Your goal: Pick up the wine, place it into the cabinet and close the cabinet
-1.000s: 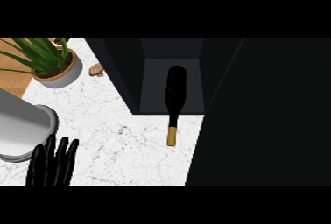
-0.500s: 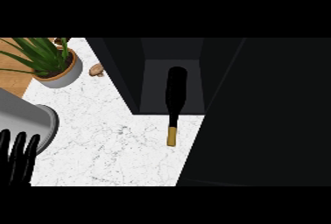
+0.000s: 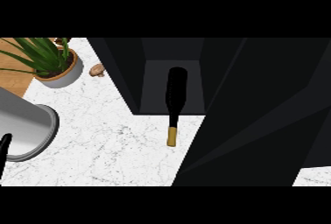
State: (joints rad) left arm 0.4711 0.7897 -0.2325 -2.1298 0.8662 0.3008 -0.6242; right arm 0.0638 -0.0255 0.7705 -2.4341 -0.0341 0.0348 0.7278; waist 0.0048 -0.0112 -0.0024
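Only a black sliver of the left hand (image 3: 4,151) is seen at the left edge, so open or closed can't be told tbh. Well apart from it, the wine (image 3: 175,89) is laid with its body inside the cabinet (image 3: 129,74). The neck is stuck out over the counter (image 3: 110,148), gold cap pointed at the lower edge, long axis top-to-bottom.

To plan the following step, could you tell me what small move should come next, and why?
Probably bring a hand to the open cabinet door to start swinging it shut: the wine bottle already sits in the cabinet.
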